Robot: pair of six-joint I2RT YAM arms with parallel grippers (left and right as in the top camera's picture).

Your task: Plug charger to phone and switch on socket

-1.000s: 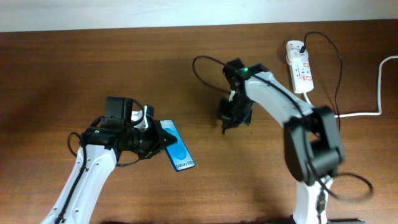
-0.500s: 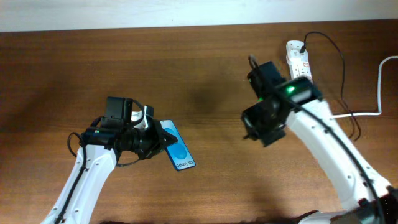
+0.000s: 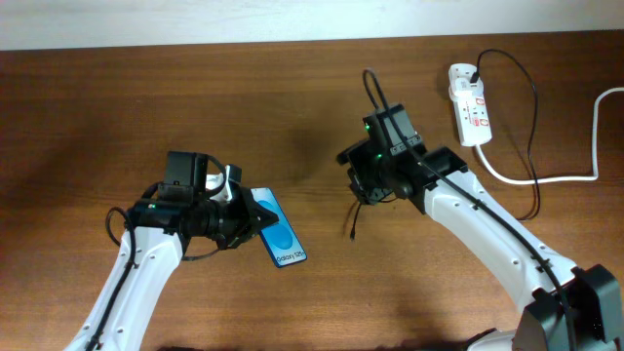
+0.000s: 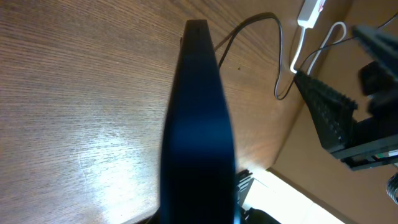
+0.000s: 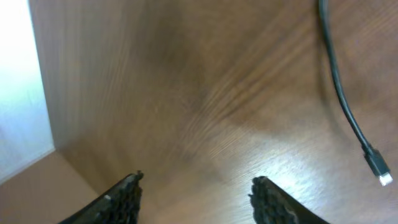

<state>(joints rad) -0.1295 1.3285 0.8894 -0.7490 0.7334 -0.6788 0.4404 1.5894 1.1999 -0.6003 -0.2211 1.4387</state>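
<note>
The phone, blue screen up, is tilted above the table with my left gripper shut on its upper end. In the left wrist view the phone shows edge-on, dark, and hides the jaws. My right gripper hangs open to the phone's right with nothing between its fingers. The charger runs as a thin black cable just below that gripper, and its connector tip lies free on the wood, nearer me than the jaws. The charger's far end is plugged into the white socket at the back right.
A thick white cord runs from the socket to the right edge. The charger's slack loops beside the socket. The table's back edge meets a pale wall. Bare wood lies between the two arms.
My right gripper has gone from shut to open and let go of the charger, whose end now trails below it. The right arm swung right, then back left. The left arm held still.
</note>
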